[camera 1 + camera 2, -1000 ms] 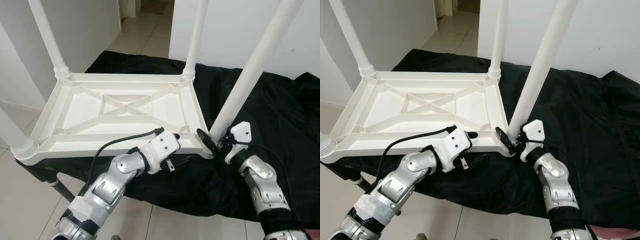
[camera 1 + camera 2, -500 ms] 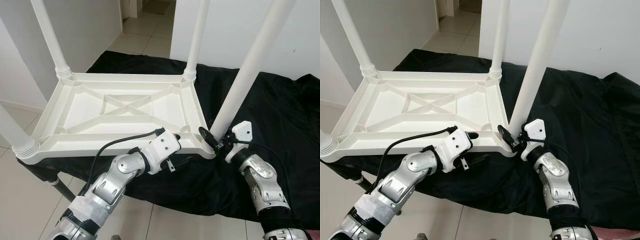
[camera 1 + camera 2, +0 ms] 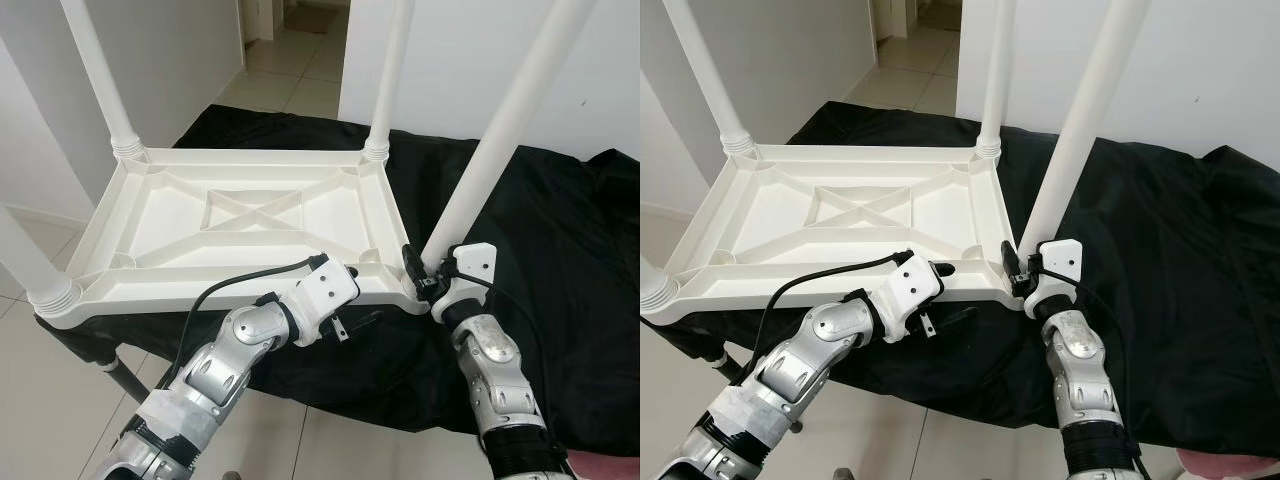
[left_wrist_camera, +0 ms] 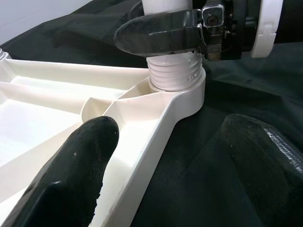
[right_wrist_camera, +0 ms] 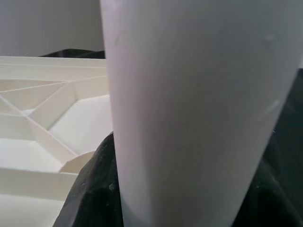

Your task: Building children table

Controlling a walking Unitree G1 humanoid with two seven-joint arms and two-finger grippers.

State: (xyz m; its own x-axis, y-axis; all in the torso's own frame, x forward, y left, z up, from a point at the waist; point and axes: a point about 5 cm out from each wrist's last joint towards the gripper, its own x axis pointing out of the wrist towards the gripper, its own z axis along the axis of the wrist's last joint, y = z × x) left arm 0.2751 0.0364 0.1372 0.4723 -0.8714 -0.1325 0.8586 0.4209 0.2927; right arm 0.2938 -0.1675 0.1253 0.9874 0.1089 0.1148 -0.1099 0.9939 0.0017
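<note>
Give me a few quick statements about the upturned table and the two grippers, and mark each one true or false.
1. The white table top lies upside down on a black cloth. True.
2. The right gripper grips the near right leg close to its base. True.
3. The left gripper is clamped on a leg. False: its fingers are open, straddling the table top's near rim.
4. The cloth is red. False: it is black.

Upturned table point(image 3: 240, 215) on cloth point(image 3: 560, 250); left gripper point(image 3: 345, 325) at near rim, right gripper point(image 3: 418, 275) around near-right leg point(image 3: 500, 140).
</note>
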